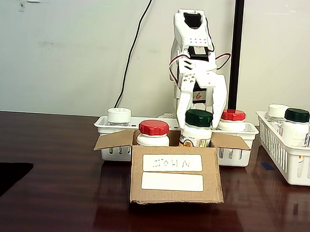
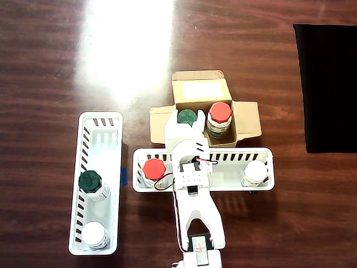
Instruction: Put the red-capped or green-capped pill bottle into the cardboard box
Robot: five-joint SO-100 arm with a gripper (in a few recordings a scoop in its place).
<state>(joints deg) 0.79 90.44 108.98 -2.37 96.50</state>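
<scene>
1. The pill bottle [image 1: 198,128] with the dark green cap is partly inside the cardboard box [image 1: 175,175]; in the fixed view its cap and the top of its yellow-orange label rise above the box's front wall.
2. In the overhead view the pill bottle [image 2: 187,116] is partly in the box's open compartment, with a red-capped bottle [image 2: 220,118] just beside it at 3 o'clock.
3. The tool [image 1: 200,104] hangs directly over the green cap in the fixed view, its white fingers spread to either side of the cap. Whether they touch the bottle I cannot tell.
4. In the overhead view the tool [image 2: 186,126] reaches into the cardboard box [image 2: 247,119] from 6 o'clock.
5. The box has its flaps folded outward, and its front carries two white labels, the upper one handwritten.
6. At 6 o'clock from the box in the overhead view lies a white slotted basket [image 2: 231,188], holding a red-capped bottle at its left end [image 2: 153,169] and a white-capped bottle [image 2: 255,172] at its right end.
7. At 8 o'clock from the box, a long white basket [image 2: 100,120] holds a green-capped bottle [image 2: 91,183] and another white-capped bottle [image 2: 93,234].
8. All stands on a dark wooden surface [image 2: 56,67].
</scene>
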